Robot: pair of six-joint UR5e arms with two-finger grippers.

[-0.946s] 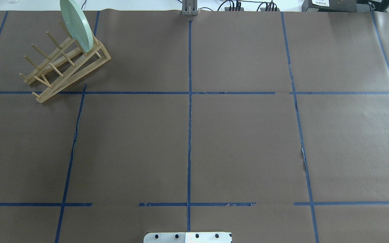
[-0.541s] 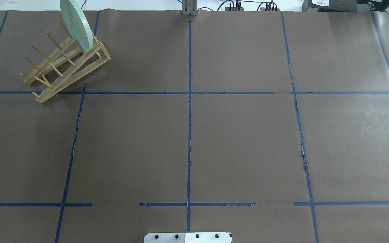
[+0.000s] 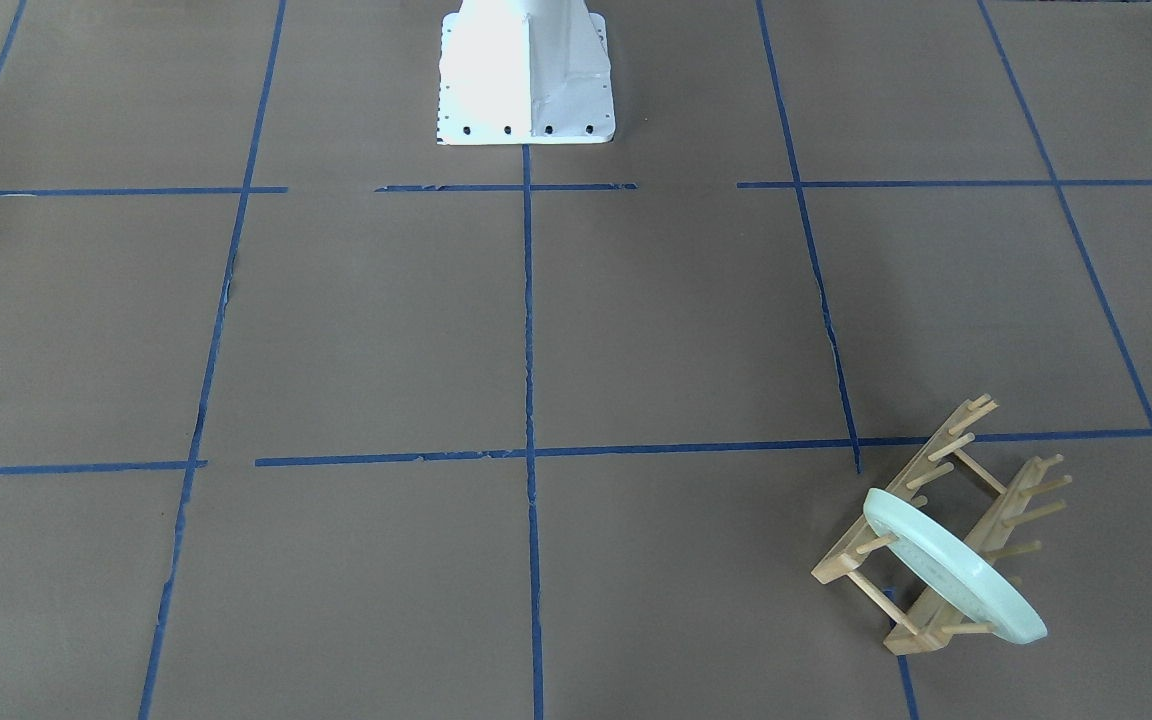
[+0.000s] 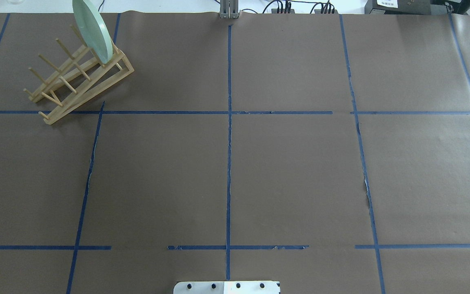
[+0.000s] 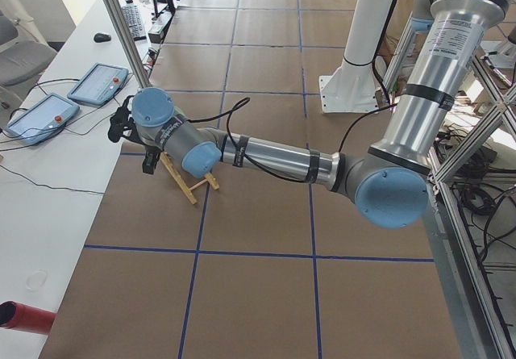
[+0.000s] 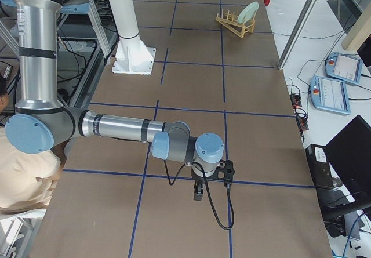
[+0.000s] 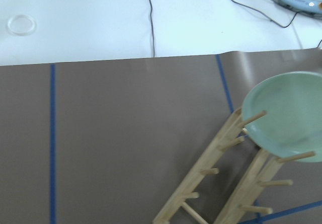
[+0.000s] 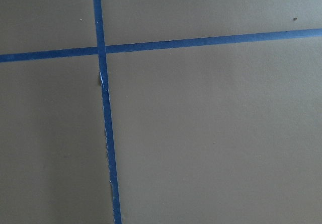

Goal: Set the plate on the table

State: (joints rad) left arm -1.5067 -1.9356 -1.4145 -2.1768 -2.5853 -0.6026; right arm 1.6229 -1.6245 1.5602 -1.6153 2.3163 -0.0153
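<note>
The plate (image 4: 92, 30) stands on edge in the wooden peg rack (image 4: 76, 81), tilted and held between pegs at the rack's far end, so it is not yet lying on the surface (image 4: 292, 171). The rack sits in the far left corner of the brown paper-covered surface, with its near end touching a blue tape line. In the front-facing view, the plate (image 3: 951, 565) leans across both rails of the rack (image 3: 1011, 503).

The left gripper (image 5: 121, 127) hangs high, off to the side of the rack. Its wrist camera looks down on the plate (image 7: 289, 113) and the rack's pegs (image 7: 201, 166). I cannot tell if its fingers are apart or together.

The right gripper (image 6: 198, 191) hovers low over a tape crossing, well apart from the plate (image 6: 248, 11). I cannot tell its state either.
</note>
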